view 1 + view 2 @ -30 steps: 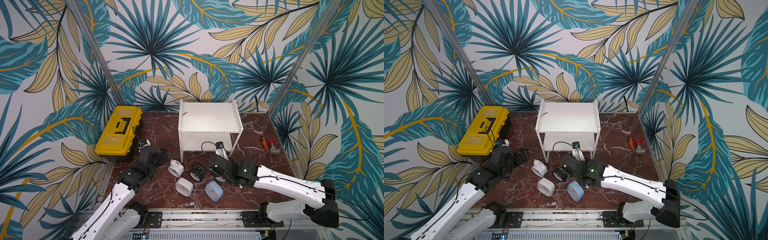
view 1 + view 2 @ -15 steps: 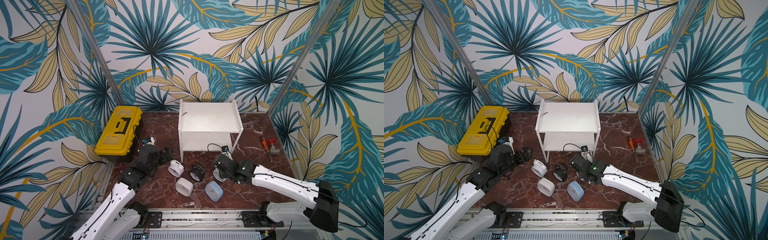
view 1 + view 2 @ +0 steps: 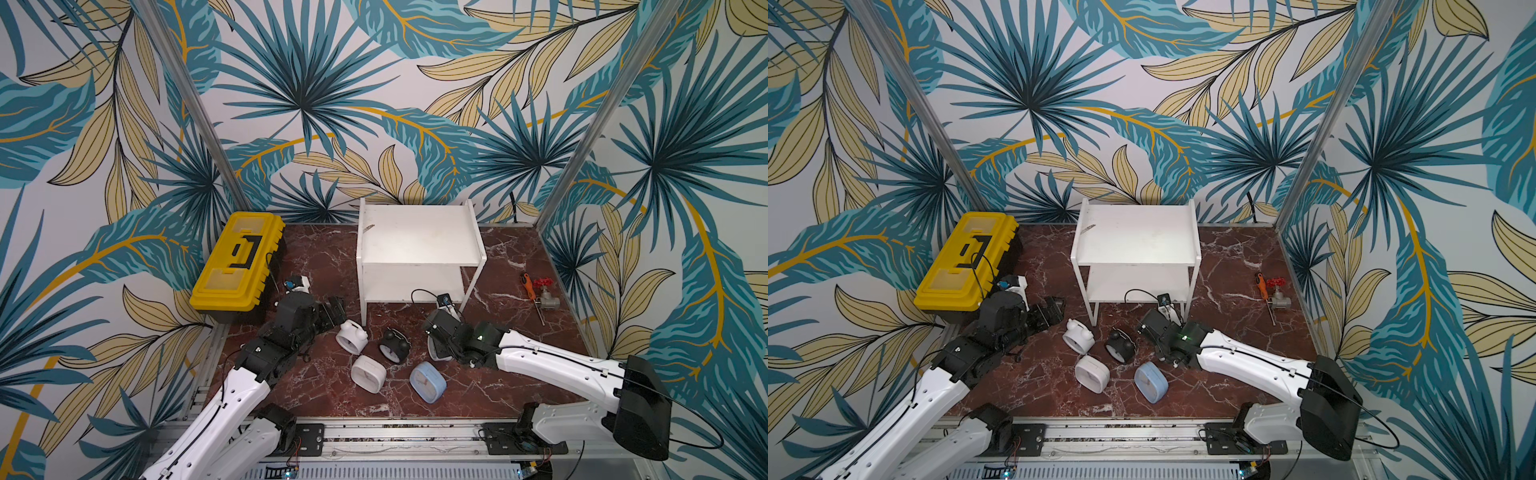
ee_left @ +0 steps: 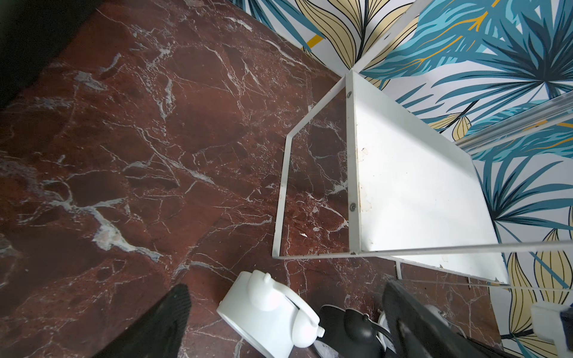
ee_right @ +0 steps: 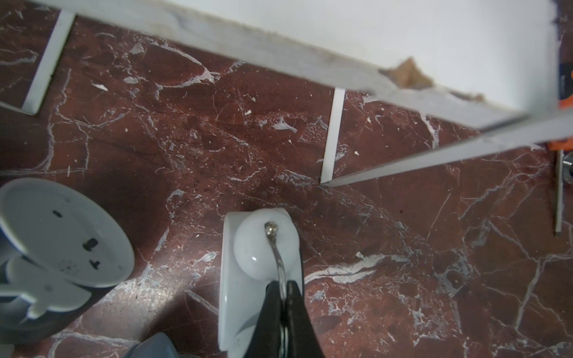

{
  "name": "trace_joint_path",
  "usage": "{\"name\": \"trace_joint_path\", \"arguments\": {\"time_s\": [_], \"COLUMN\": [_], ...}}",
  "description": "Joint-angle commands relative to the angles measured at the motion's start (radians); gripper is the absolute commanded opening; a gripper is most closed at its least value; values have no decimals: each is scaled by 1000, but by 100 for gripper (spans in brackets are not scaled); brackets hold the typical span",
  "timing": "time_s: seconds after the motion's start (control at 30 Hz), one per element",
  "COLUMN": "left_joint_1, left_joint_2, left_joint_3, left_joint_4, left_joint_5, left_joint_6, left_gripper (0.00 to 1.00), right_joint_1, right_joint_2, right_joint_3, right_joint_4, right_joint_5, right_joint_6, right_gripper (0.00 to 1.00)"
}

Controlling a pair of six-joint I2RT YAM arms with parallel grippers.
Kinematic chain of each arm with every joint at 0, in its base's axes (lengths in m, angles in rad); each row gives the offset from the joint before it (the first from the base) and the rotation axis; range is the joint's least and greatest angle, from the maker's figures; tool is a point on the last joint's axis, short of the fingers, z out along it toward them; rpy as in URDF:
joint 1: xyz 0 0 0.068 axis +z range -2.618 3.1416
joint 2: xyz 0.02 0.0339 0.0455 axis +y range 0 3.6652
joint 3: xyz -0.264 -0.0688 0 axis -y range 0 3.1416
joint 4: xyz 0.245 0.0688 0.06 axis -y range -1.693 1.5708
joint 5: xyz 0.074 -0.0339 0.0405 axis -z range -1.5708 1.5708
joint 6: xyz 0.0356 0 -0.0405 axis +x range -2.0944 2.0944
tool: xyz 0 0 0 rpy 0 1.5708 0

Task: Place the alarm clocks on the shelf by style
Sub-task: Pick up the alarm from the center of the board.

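The white two-tier shelf (image 3: 419,237) (image 3: 1136,237) stands empty at the back. In front of it, on the marble, lie a white twin-bell clock (image 3: 351,337) (image 4: 266,313), a black twin-bell clock (image 3: 394,347) (image 3: 1119,345), a white rounded-square clock (image 3: 368,374) and a light blue one (image 3: 427,381). My left gripper (image 3: 332,309) (image 4: 285,291) is open just left of the white twin-bell clock, its fingers either side and apart from it. My right gripper (image 3: 434,336) (image 5: 282,294) is shut on the thin metal handle of a second white twin-bell clock (image 5: 257,248), which sits on the floor by the shelf's front right leg.
A yellow toolbox (image 3: 239,266) stands at the back left, close behind my left arm. An orange screwdriver (image 3: 527,284) and a red-handled valve (image 3: 544,291) lie at the right edge. The shelf's thin legs (image 5: 331,136) are just beyond my right gripper.
My right gripper's jaws have closed onto the white clock's handle. My left gripper has edged right, closer to the other white twin-bell clock. The clocks have not moved.
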Motion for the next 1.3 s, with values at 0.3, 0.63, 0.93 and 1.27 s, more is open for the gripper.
{"name": "trace_joint_path", "arguments": {"time_s": [0.3,0.63,0.93,1.27], "left_joint_1": [5,30,31,15], "left_joint_2": [15,16,-10,31], "left_joint_3": [17,143,152,73], "left_joint_4": [4,-58,193,590], "left_joint_5": [-31,-64,433,887], "left_joint_6": [17,102,160,7], "left_gripper": [100,100,98,100], "right_joint_1": [23,82,80,-12], "right_joint_2": [-85,-273,-360,-277], "right_joint_3": [87,232,316,409], "right_joint_4": [-166,-341,-209,-11], "right_joint_5": [117,46,-247,-632], "right_joint_6": [-48,-122,-227,-258], "right_gripper": [0,0,0,0]}}
